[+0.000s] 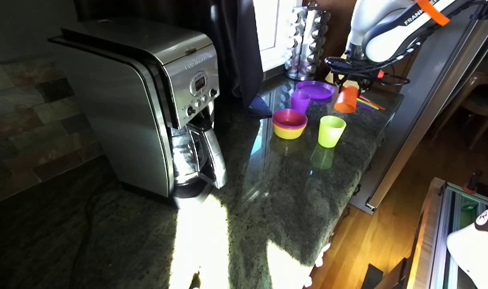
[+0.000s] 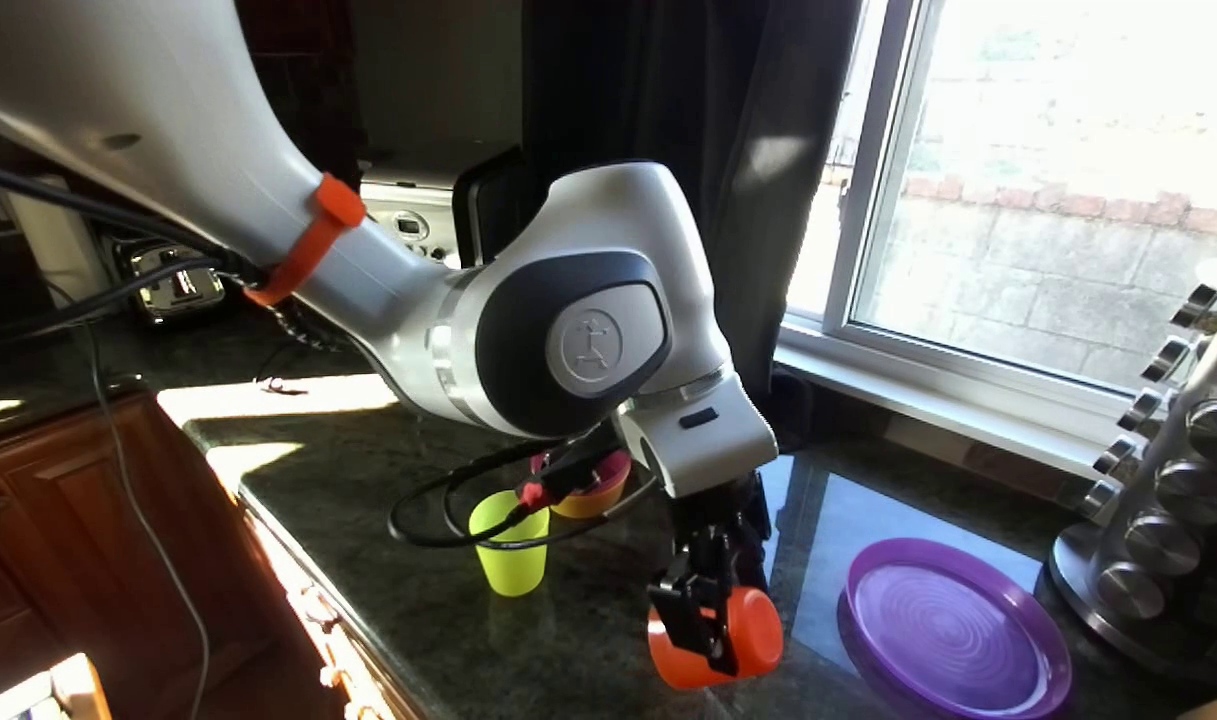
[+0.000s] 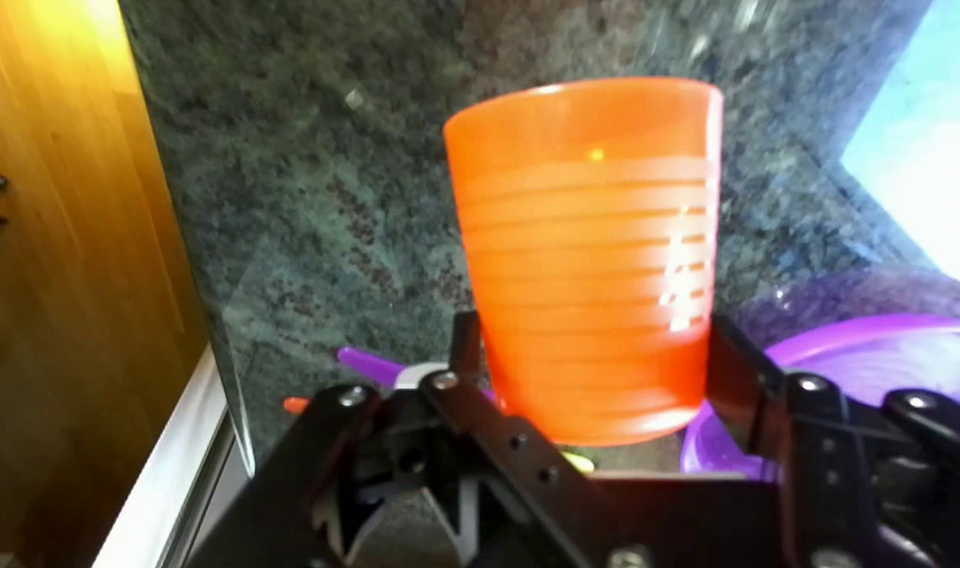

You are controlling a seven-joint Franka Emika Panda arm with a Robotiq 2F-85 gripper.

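My gripper (image 3: 594, 347) is shut on an orange cup (image 3: 590, 237), with a finger on each side of it near its base. The cup is tipped on its side and held above the dark stone counter; it also shows in both exterior views (image 1: 345, 101) (image 2: 758, 632). A yellow-green cup (image 1: 331, 132) stands upright on the counter in both exterior views (image 2: 511, 560). A stack of red, pink and yellow bowls (image 1: 289, 131) stands beside it. A purple cup (image 1: 300, 102) stands behind the bowls. Purple plates (image 2: 953, 630) lie near the gripper.
Coloured utensils (image 1: 370, 103) lie on the counter below the gripper. A spice rack (image 1: 308, 44) stands by the window, behind the plates. A large coffee maker (image 1: 119, 108) stands along the wall. The counter's edge (image 3: 164, 173) drops to a wooden floor (image 3: 61, 276).
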